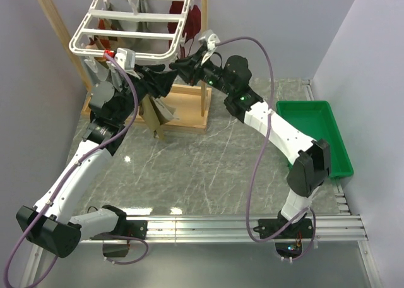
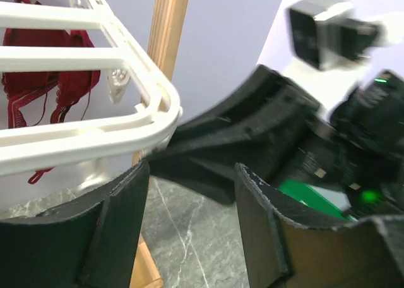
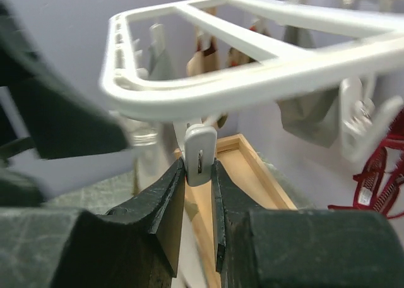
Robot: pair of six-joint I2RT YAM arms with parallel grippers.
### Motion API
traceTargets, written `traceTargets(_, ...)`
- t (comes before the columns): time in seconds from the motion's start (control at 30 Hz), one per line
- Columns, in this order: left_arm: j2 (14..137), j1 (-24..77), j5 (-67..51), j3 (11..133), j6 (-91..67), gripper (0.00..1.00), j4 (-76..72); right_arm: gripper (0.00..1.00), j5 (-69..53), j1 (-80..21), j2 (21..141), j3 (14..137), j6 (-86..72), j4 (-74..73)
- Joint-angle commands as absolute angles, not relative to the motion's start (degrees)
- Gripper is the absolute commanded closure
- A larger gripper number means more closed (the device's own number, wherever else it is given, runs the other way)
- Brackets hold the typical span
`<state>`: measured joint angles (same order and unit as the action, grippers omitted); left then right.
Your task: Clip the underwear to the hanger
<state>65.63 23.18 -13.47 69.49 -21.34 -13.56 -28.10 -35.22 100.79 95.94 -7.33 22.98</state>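
The hanger is a white plastic frame with bars across it and little clips hanging under it. It hangs from a wooden stand.

The underwear is a soft brown-tan cloth. It hangs down in loose folds just under the near corner of the hanger, in front of the stand. The grippers hide its top, so I cannot tell what holds it up.

The right gripper is right under the hanger's rim. Its two fingers press on both sides of one white clip.

The left gripper is just beside that same corner of the hanger. Its fingers stand wide apart with nothing between them.

A dark red garment hangs under the far side of the hanger, and a grey garment hangs there too.
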Motion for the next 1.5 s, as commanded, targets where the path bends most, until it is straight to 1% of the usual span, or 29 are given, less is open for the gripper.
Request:
traceTargets(0.0,65.04,23.12,-12.66,72.07,-22.59,0.38,-13.89,1.0,-24.79,-38.4,95.01,95.19,-0.27,20.75)
traceTargets(0.13,64.6,23.2,-10.21,73.12,-21.89,0.33,-12.75,1.0,-22.16,-40.16,94.04,95.89,2.98,16.97)
traceTargets(0.27,65.3,23.2,-5.55,76.63,-21.09,0.33,-7.84,1.0,-19.61,-41.22,93.52,96.68,4.04,13.63)
traceTargets(0.37,65.13,23.2,-4.14,77.17,-21.09,0.33,-7.12,1.0,-18.72,-41.66,93.43,97.03,4.92,12.31)
traceTargets(0.6,65.65,23.2,-3.69,78.22,-21.88,0.32,-5.98,1.0,-17.32,-42.98,94.04,98.7,6.33,9.41)
traceTargets(0.87,65.83,23.29,-4.31,75.33,-21.8,0.32,-11.33,1.0,-16.88,-44.21,94.57,99.58,7.29,7.74)
traceTargets(1.13,68.9,23.2,-3.16,75.15,-24.43,0.32,-13.36,1.0,-17.23,-44.56,94.31,99.23,7.56,7.73)
traceTargets(1.3,68.03,23.29,-2.81,71.81,-25.66,0.32,-18.8,1.0,-17.23,-44.56,94.31,99.14,7.12,7.91)
traceTargets(1.47,67.59,23.29,-2.29,69.61,-26.1,0.35,-22.41,1.0,-17.75,-44.65,94.31,98.88,7.12,8.0)
